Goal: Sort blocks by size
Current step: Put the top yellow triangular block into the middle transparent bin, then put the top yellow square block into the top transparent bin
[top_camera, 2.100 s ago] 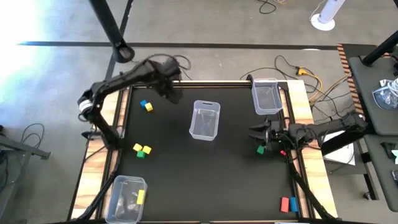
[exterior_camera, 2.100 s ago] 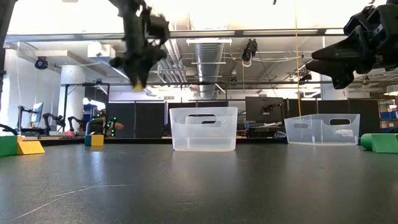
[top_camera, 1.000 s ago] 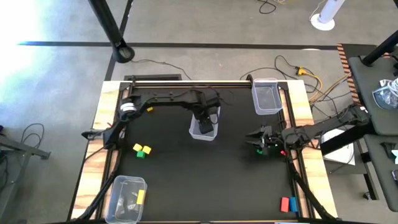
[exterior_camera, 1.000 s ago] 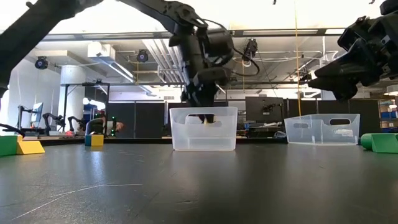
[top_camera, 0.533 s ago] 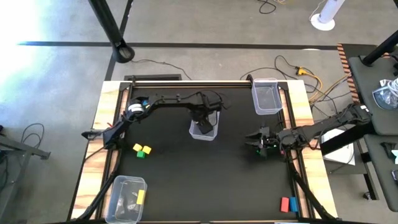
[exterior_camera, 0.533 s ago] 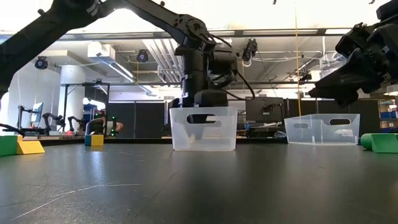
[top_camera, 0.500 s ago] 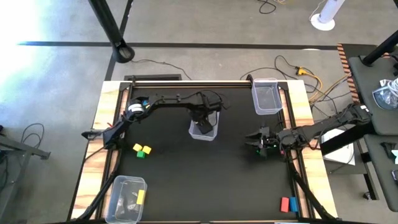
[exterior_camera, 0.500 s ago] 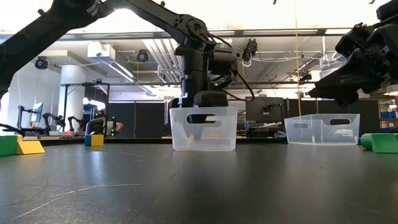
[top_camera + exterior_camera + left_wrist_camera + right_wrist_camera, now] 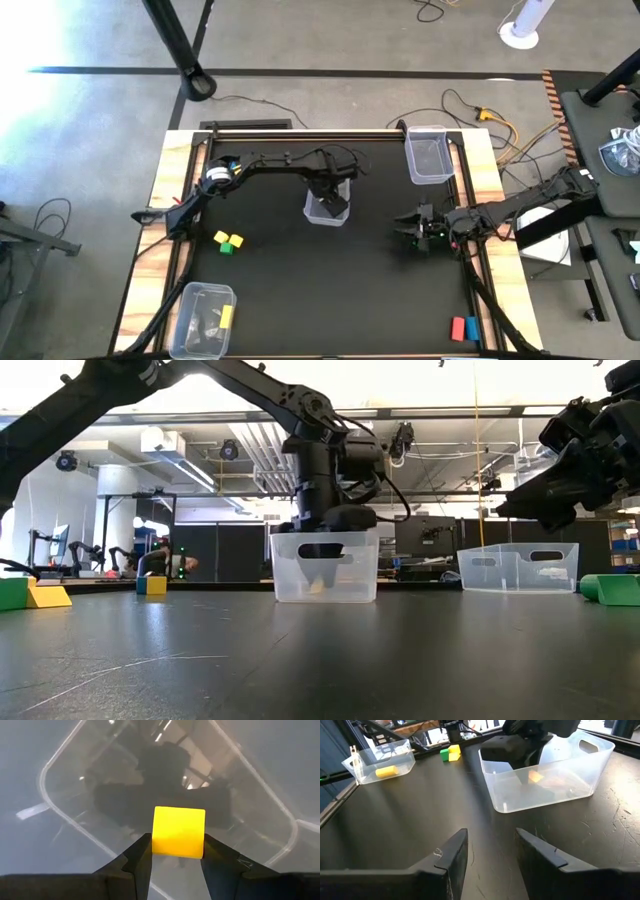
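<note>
Here, a yellow cube [image 9: 178, 831] sits clamped between the left gripper's [image 9: 175, 851] two fingers, low inside the middle bin [image 9: 313, 211] — the wrist view looks past it onto the bin's clear floor. From table height the left gripper [image 9: 322, 525] reaches down through the bin's [image 9: 323, 565] open top, and a pale yellow spot shows through the wall near the bottom.

Other blocks lie around that bin. A yellow block [image 9: 221, 237] and a green block [image 9: 235, 242] touch each other to its left, toward the near side. A blue block [image 9: 231, 163] lies farther left at the far side, by the left arm's base. A yellow bar [image 9: 226, 316] rests in the corner bin [image 9: 199, 296] at the near left. A red block [image 9: 458, 328] and a blue one [image 9: 471, 326] sit side by side near the front right edge.

The right gripper [image 9: 417, 228] hangs to the right of the middle bin, over a green block [image 9: 612, 589] — its jaws stand apart and empty. A third bin [image 9: 427, 156] stands far right.
</note>
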`<state>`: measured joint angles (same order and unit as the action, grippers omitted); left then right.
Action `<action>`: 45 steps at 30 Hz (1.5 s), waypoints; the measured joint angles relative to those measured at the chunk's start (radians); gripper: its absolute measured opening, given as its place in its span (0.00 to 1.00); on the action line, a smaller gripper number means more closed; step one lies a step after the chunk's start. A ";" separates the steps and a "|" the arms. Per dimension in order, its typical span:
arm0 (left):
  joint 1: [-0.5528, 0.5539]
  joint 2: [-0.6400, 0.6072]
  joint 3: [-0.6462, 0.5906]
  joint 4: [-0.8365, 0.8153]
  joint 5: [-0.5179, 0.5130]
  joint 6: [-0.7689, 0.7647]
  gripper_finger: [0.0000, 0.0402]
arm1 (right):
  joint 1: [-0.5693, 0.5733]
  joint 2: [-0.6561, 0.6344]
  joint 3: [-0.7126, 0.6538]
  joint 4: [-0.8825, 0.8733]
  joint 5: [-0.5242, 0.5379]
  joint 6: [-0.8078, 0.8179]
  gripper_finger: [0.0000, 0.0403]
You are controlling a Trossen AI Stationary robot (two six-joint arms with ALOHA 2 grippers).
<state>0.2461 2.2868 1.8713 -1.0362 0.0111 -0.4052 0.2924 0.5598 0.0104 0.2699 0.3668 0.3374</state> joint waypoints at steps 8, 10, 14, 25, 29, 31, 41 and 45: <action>-0.002 0.000 -0.001 0.006 0.019 -0.023 0.35 | 0.000 0.000 0.000 0.000 0.000 0.000 0.35; -0.002 0.000 -0.003 0.004 0.029 -0.024 0.36 | 0.000 0.000 0.000 0.000 0.000 0.000 0.36; -0.003 0.002 -0.004 0.003 0.036 -0.024 0.37 | 0.000 0.000 0.000 0.000 0.001 0.000 0.38; -0.007 -0.019 0.058 -0.109 -0.052 -0.022 0.49 | 0.000 0.000 0.000 0.000 0.001 0.002 0.40; -0.034 -0.031 0.122 -0.184 -0.137 0.017 0.56 | 0.000 0.000 0.000 -0.002 0.001 0.003 0.38; -0.059 -0.042 0.158 -0.202 -0.172 0.041 0.58 | 0.000 0.000 0.000 -0.003 0.001 0.002 0.37; -0.139 -0.163 0.149 -0.328 -0.276 0.092 0.60 | 0.000 0.000 0.000 -0.003 0.001 0.015 0.35; -0.129 -0.284 -0.006 -0.333 -0.299 0.041 0.60 | 0.000 0.000 0.000 -0.004 0.001 0.020 0.38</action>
<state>0.1169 2.0023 1.8655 -1.3689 -0.2878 -0.3647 0.2924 0.5598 0.0101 0.2661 0.3676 0.3573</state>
